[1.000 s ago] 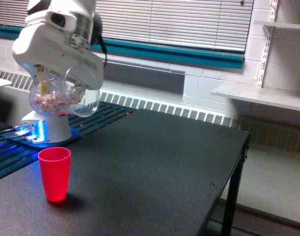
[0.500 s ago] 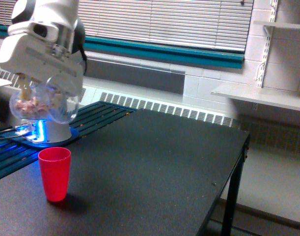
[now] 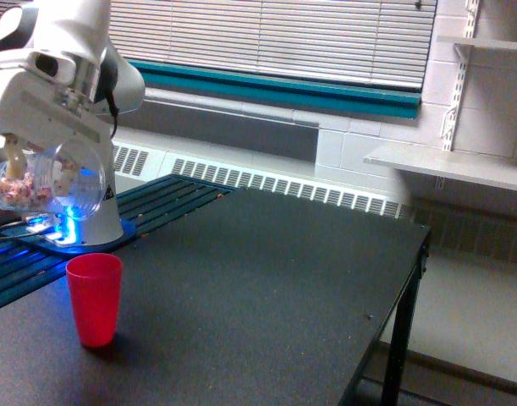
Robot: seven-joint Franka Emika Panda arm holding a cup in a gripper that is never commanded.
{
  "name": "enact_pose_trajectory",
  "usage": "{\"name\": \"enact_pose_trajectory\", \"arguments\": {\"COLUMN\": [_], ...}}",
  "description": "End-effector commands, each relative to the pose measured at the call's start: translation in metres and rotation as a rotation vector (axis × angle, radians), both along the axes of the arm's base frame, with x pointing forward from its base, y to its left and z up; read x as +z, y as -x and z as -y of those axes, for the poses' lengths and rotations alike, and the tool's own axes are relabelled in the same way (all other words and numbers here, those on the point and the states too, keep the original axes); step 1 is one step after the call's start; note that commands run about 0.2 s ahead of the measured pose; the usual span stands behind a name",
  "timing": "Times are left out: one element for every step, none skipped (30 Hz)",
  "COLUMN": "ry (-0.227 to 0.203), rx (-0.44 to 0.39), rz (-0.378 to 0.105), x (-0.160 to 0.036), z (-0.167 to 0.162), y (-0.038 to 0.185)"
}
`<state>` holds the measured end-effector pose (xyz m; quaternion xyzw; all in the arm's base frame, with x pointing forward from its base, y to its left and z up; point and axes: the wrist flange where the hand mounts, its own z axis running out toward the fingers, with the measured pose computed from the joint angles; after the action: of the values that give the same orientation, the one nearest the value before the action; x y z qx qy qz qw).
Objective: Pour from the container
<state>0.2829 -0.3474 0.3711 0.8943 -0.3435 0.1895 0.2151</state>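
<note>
Nearest, an opaque red plastic cup stands upright on the matte black table. Above and left of it, the gripper clamps the container, a clear rounded tumbler tipped sideways, pinkish bits inside. Slatted blinds hang farthest back.

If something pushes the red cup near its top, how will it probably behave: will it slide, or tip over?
The red cup would probably tip rather than slide: it is tall, and its base is narrower than its rim. It looks like thin plastic, and no contents are visible from this view, so it is likely light and easy to knock. Once on its side it may roll in a curve on the black table.
</note>
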Motion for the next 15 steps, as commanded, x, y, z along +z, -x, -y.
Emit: {"name": "enact_pose_trajectory", "arguments": {"ry": [-0.005,-0.005,-0.007,-0.008,-0.010,-0.010,-0.013,-0.012,-0.011,-0.010,-0.009,-0.006,-0.004,-0.002,-0.002], "rx": [0.023,0.023,0.019,0.022,0.022,0.024,0.022,0.025,0.027,0.030,0.029,0.033,0.036,0.039,0.038], "rz": [-0.027,-0.031,-0.031,-0.036,-0.041,-0.044,-0.046,-0.052,-0.055,-0.059,-0.062,-0.068,-0.073,-0.081,-0.087], "x": [-0.021,-0.024,-0.027,-0.030,-0.034,-0.037,-0.040,-0.043,-0.045,-0.047,-0.049,-0.050,-0.053,-0.055,-0.057], "z": [-0.010,-0.012,-0.014,-0.016,-0.018,-0.020,-0.022,-0.023,-0.025,-0.026,-0.027,-0.028,-0.029,-0.031,-0.032], "y": [0.018,0.021,0.024,0.026,0.029,0.031,0.034,0.036,0.038,0.040,0.043,0.044,0.046,0.049,0.051]}}
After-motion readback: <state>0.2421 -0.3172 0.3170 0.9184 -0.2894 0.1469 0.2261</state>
